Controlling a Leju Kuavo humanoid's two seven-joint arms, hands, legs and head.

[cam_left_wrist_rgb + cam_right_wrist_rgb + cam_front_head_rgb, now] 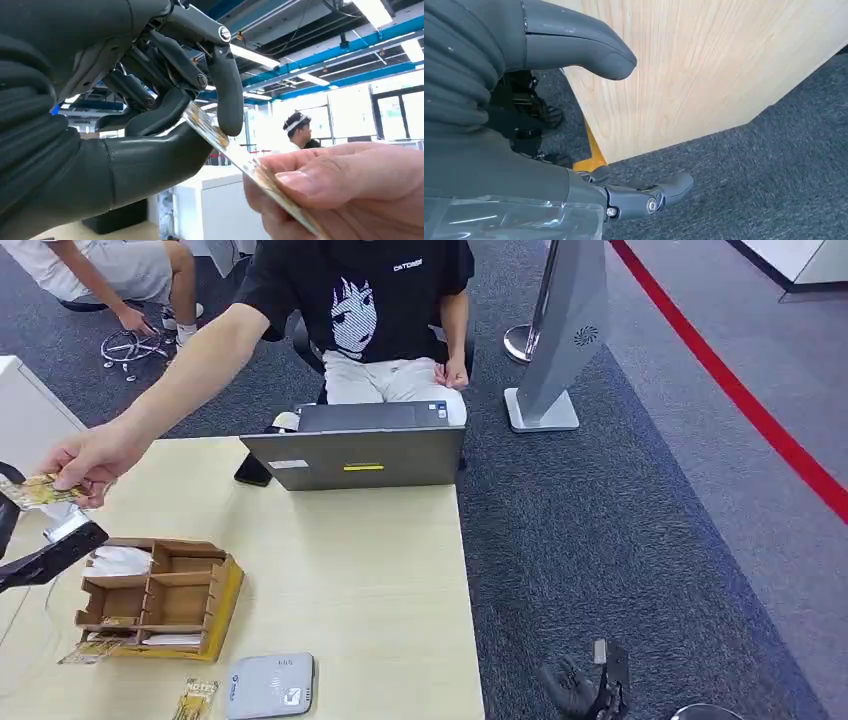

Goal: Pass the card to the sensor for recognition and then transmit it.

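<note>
In the head view, the left robot hand (35, 540) sat at the picture's left edge, left of the wooden box (160, 597) on the counter (370, 570). Above it the card (38, 489) was held up off the counter, pinched at its far end by a person's hand (88, 462) whose arm reached in from behind the laptop (355, 455). The person sat beyond the laptop. Near the box's front corner lay the grey sensor (270, 685), with a second card (196, 699) just beside it and another (92, 650) sticking out of the box's front. The right robot hand (590, 685) hung low over the carpet (640, 520), well right of the box and off the counter. A grey stand (560, 340) stood on the carpet, far beyond the box.

In the left wrist view, the left robot hand (165, 115) pinched one end of the card (235, 155) between thumb and a dark finger, while the person's hand (345, 190) gripped the other end; both held it at once.

In the right wrist view, the right robot hand (574, 125) held nothing, thumb and fingers apart, beside the counter's (704, 65) wooden side panel above the carpet (774, 190). Its fingers were mostly hidden, so it seemed open rather than curled.
</note>
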